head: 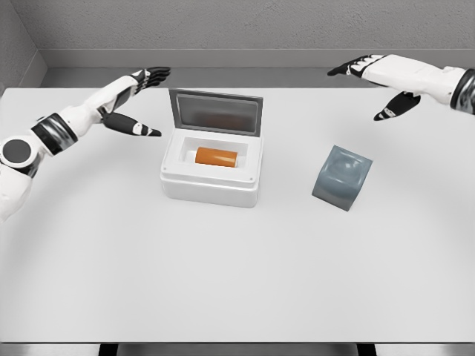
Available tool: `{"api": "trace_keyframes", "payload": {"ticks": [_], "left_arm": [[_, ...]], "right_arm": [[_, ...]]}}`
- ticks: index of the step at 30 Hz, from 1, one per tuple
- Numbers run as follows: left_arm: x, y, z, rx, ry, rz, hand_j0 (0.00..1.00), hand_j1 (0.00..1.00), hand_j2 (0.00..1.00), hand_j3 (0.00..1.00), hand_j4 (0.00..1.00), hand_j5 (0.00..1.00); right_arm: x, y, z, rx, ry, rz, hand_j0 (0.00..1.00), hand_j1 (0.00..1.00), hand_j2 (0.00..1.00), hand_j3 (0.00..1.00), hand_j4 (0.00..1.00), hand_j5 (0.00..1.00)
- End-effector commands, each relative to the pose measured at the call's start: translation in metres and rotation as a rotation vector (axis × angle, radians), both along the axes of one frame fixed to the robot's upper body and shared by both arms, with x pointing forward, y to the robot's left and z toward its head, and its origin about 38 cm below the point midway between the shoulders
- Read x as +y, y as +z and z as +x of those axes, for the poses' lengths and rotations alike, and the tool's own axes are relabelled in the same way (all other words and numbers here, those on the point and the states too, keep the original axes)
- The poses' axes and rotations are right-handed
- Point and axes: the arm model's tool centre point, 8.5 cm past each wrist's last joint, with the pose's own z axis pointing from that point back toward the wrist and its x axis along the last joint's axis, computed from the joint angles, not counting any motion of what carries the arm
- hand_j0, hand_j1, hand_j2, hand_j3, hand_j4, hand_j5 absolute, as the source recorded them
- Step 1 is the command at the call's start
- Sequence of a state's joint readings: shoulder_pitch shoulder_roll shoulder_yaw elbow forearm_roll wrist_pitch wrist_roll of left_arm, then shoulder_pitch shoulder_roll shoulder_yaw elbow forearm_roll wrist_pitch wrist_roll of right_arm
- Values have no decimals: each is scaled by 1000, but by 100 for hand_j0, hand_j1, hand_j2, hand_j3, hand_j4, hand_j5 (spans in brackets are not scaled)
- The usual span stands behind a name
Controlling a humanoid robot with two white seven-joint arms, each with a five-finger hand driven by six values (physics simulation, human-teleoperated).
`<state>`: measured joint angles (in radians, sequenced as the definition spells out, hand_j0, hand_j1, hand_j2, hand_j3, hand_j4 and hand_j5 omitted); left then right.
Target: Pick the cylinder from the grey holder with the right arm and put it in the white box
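Two white arms hang raised over a pale bench [237, 282], and neither holds anything. An orange cylinder [216, 157] lies on its side in the recess of the white box [211, 182], whose lid stands propped open toward the back wall — the position that keeps the cavity reachable from above. By the look of it, the placing the task calls for is already done: the cylinder rests inside the box, well apart from the grey holder [342, 177], which sits empty and tilted on the bench to the box's right.

The right hand [371, 74] hovers high near the far right edge, beyond the holder and clear of both it and the box; its fingers are spread and relaxed, thumb dropped below the palm, gripping nothing. That open, lifted posture fits a hand with no load and no contact, standing off so as not to knock the holder or the lid. The left hand [141, 96] mirrors it at the far left, just beside the lid's upper corner but not touching it, fingers likewise splayed, the thumb pointing down toward the bench.

Nothing else stands on the bench. The holder's hollow face is turned up and toward the camera, showing a smooth grey dish with nothing in it. Whether the cylinder lies flat or slightly askew in the recess is hard to tell — it appears to run along the box's length.
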<state>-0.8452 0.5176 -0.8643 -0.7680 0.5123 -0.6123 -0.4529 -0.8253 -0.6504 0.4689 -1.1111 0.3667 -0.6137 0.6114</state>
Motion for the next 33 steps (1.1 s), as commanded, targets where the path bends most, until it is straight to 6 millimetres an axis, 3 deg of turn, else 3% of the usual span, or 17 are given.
{"api": "trace_keyframes", "payload": {"ticks": [1, 7, 12, 26, 33], "left_arm": [[-5, 0, 1, 1, -4, -15, 100, 100, 100, 100, 100, 100], [-28, 4, 5, -12, -40, -34, 100, 100, 100, 100, 100, 100], [-34, 3, 4, -11, -58, -32, 100, 100, 100, 100, 100, 100], [-37, 1, -5, -4, -118, 1, 100, 100, 100, 100, 100, 100], [-21, 5, -7, -11, -101, 21, 100, 100, 100, 100, 100, 100]], "right_arm": [[1, 0, 0, 3, 2, 3, 100, 100, 100, 100, 100, 100], [1, 0, 0, 3, 3, 1, 100, 100, 100, 100, 100, 100], [2, 0, 0, 3, 4, 0, 100, 100, 100, 100, 100, 100], [1, 5, 0, -8, 6, -6, 100, 100, 100, 100, 100, 100], [1, 5, 0, -8, 6, -6, 100, 100, 100, 100, 100, 100]]}}
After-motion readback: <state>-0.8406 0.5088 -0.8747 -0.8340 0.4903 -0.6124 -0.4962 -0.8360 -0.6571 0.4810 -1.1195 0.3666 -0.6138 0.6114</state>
